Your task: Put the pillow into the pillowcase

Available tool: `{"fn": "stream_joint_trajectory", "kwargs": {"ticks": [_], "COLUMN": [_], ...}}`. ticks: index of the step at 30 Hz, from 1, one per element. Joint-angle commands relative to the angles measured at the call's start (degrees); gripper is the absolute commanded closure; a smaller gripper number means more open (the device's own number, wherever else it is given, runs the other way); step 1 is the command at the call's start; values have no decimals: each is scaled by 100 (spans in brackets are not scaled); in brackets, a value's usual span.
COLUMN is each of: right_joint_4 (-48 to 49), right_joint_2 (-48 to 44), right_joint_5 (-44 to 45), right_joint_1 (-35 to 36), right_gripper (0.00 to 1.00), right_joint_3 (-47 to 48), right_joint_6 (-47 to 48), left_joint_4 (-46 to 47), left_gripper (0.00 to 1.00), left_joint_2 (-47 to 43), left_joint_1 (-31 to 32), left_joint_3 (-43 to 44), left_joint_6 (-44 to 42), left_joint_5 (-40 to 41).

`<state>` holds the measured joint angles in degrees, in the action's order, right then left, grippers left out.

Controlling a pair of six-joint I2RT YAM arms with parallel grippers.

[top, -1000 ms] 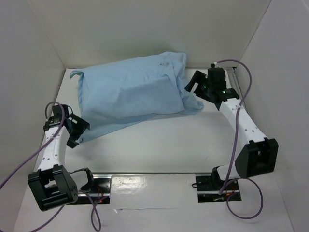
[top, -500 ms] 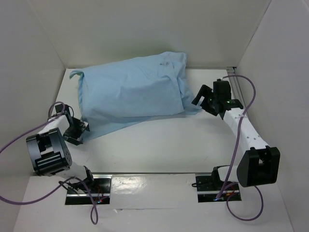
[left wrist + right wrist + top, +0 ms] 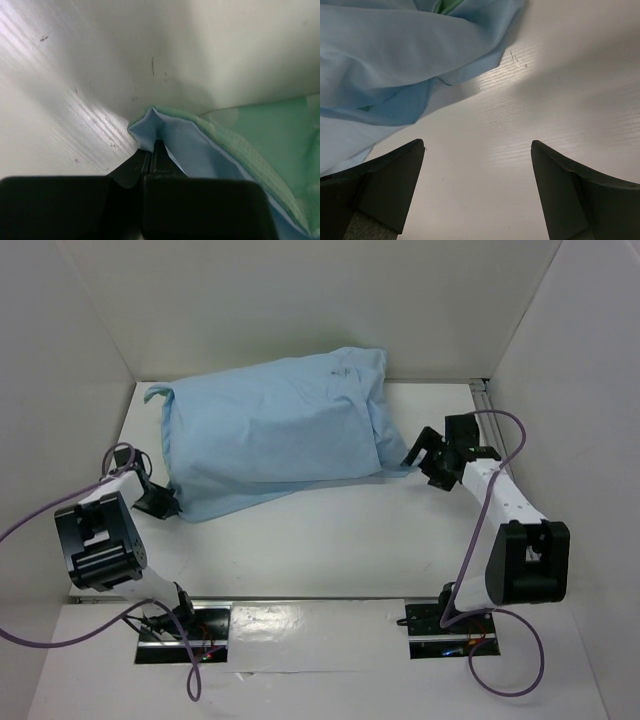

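Observation:
The pillowcase lies light blue and bulging across the back of the table, its sea-green inner face showing in the left wrist view. The pillow is hidden; no white cushion shows. My left gripper sits low at the case's near-left corner, and its jaws are shut on the blue corner of the cloth. My right gripper stands open just right of the case's right edge, with bare table between its fingers and the blue folds ahead to the left.
White walls close in the table at the back and both sides. A metal rail runs along the back right corner. Purple cables loop from both arms near the front edge.
My left arm has folded back and its gripper has shut on the pillowcase's near-left corner. The right gripper has drawn forward along the case's right edge, staying open.

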<state>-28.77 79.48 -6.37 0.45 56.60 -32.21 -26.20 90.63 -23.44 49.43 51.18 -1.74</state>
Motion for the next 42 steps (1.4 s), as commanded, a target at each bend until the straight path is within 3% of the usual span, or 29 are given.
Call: {"fn": "stream_joint_trajectory", "kwargs": {"ticks": [1,7,11,13,19,31,35,37,38,40,42], "right_joint_4": [320,820,1619,1918,2050,3606,3528,3694,3782,3801,3573], "right_joint_2": [269,928,1096,1244,1850,2124,2474,2554,2555,2607,2240], "right_joint_5": [-180,-539,-1067,-1068,-1067,-725,-672,-672,-672,-742,-498], "right_joint_1": [-71,-263,-519,-580,-729,-845,-792,-661,-660,-607,-607], "right_gripper": [6,6,8,13,13,22,25,42,56,100,100], "right_joint_3": [-105,27,-113,-167,88,-764,-519,-466,-466,-291,-106], "right_joint_6": [-233,-540,-1321,-1498,-1806,-4002,-4004,-4118,-4118,-4118,-3865], "left_joint_4": [-149,-587,-650,-588,-588,-588,-588,-588,-588,-588,-667], "left_gripper": [100,100,100,100,100,100,100,100,100,100,100], "left_joint_2": [-527,-1232,-1522,-1583,-1531,-1531,-1531,-1531,-1531,-1592,-1592], "left_joint_1": [15,77,77,77,77,77,77,129,129,129,129], "left_joint_3": [234,813,814,892,946,946,946,946,946,1024,1391], "left_joint_6": [-11,76,217,217,164,173,173,173,173,173,173], "left_joint_5": [-195,-38,-37,-90,-169,-160,-212,-213,-265,-422,-686]}}
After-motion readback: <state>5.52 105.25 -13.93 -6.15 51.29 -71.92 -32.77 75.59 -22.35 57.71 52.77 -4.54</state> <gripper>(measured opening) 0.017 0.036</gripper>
